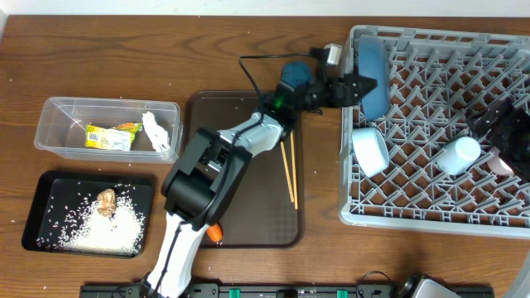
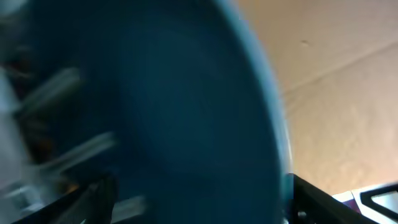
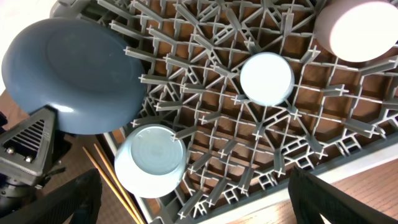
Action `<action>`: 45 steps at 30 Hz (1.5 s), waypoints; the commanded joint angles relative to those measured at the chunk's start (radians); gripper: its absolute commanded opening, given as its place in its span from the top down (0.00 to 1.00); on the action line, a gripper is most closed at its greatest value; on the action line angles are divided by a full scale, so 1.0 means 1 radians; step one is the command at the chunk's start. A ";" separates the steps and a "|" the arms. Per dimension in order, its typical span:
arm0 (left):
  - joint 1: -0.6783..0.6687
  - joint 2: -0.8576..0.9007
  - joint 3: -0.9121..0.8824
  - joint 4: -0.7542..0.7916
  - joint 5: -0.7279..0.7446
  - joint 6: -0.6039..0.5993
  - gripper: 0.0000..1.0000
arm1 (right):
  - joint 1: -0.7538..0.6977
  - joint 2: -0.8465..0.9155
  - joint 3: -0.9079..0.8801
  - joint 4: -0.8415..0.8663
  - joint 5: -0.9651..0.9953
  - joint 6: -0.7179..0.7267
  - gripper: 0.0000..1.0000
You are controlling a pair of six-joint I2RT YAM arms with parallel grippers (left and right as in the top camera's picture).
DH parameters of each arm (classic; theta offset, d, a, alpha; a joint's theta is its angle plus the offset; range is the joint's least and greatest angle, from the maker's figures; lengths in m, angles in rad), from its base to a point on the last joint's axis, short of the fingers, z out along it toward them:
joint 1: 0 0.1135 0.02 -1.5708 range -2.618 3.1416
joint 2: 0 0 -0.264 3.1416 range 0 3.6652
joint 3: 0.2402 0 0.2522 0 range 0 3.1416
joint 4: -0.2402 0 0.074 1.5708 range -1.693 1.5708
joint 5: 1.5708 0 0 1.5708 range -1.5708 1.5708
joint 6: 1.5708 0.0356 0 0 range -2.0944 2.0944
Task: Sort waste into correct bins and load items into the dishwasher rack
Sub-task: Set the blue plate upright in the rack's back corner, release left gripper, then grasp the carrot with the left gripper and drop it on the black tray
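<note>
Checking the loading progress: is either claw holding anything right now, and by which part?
Nothing appears held. The left claw is at the blue plate's rim with its fingers spread wide; the right claw hangs open over the rack.

Dishwasher rack (image 1: 431, 211): one.
Blue plate (image 1: 374, 74): one.
Pale blue bowl (image 1: 369, 151): one.
Small cups: two, a white-and-blue cup (image 1: 458, 155) and a pink cup (image 3: 357, 28).
Wooden chopsticks (image 1: 290, 170): two sticks, one pair.
Bins: two, a clear tub (image 1: 58, 124) and a black tray (image 1: 37, 215).
Dark brown serving tray (image 1: 257, 215): one.
Yellow-green snack wrapper (image 1: 109, 136): one.
Crumpled white tissue (image 1: 157, 132): one.
Brown food lump (image 1: 106, 201): one.
Orange carrot (image 1: 214, 233): one, only partly seen.
Rice grains (image 1: 99, 232): too many and too small to count, one heap plus scattered strays.
Robot arms: two, the left arm (image 1: 207, 174) and the right arm (image 1: 505, 124).
</note>
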 commanded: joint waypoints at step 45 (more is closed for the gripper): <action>0.188 -0.568 -0.153 -1.972 -0.683 0.531 0.24 | 0.270 -0.008 0.002 -0.053 -0.126 -0.231 0.22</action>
